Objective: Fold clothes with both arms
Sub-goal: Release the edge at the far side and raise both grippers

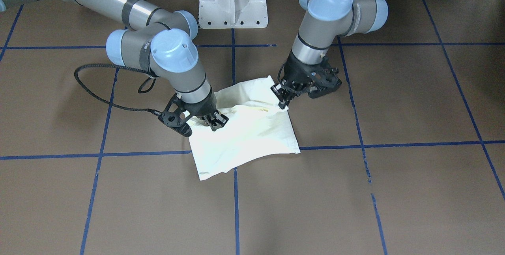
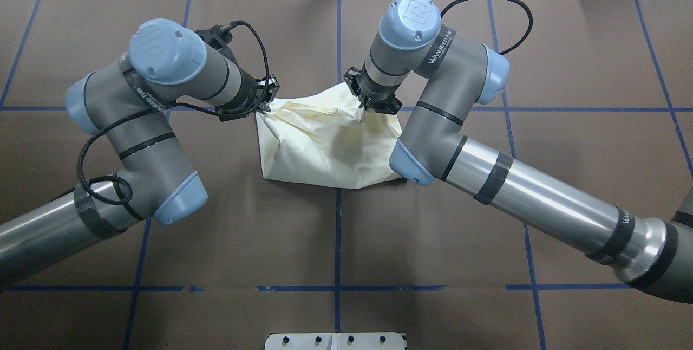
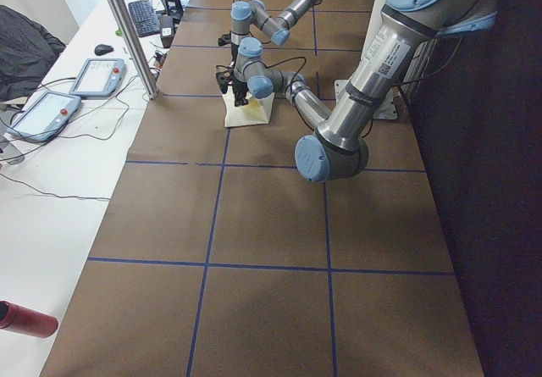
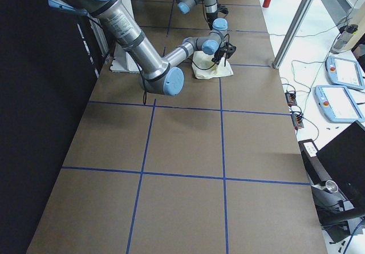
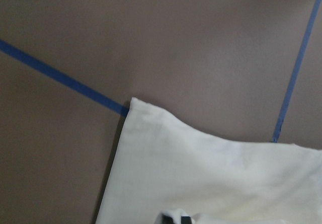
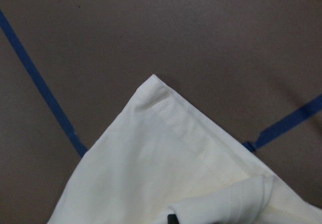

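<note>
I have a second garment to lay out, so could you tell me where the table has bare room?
The table is bare across the operators' side, beyond the shirt, and out toward both ends. It is crowded at the shirt itself, where the left gripper and right gripper each pinch it.

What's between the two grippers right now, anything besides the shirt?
Nothing else. In the overhead view only the shirt lies there, its bunched cream fabric running from the left gripper to the right gripper.
</note>
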### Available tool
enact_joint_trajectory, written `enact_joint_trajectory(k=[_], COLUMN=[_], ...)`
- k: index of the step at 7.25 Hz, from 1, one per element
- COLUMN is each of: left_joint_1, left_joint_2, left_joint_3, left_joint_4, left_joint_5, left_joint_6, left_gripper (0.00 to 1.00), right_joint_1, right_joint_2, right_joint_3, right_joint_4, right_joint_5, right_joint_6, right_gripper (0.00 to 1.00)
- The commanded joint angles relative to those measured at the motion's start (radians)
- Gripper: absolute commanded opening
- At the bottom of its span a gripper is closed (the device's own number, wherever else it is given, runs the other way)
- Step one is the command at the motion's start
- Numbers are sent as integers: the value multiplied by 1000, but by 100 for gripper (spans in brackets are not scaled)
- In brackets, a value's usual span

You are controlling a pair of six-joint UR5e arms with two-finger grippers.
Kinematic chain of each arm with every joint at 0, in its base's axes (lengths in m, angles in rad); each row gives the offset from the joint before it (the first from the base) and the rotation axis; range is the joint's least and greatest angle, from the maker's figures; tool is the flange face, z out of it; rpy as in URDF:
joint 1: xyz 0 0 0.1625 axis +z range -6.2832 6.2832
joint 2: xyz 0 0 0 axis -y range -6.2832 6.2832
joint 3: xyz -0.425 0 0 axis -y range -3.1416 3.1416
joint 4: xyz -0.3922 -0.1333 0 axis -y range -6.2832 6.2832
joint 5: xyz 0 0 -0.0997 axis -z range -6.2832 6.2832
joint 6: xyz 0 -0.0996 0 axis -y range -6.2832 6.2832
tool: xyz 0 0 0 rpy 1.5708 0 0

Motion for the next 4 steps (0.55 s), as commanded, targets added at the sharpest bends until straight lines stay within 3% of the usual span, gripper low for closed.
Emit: enact_joint_trajectory(k=[1,3,4], left_joint_1=[-21,-43,-47], left_joint_2=[-12,-23,-17], left_joint_3=[77,104,105], left_joint_4=[-64,-97,-136], left_joint_5=[5,6,3], left_joint_6=[103,150,160], left_gripper=[100,100,100], right_joint_1=[49,136,147], right_joint_2=[2,7,10], right_joint_3=[-56,-56,-56], right_joint_4=[44,42,42], right_joint_5=[7,142,147], right_joint_6=[-131,-187,-193], right_gripper=[100,100,100])
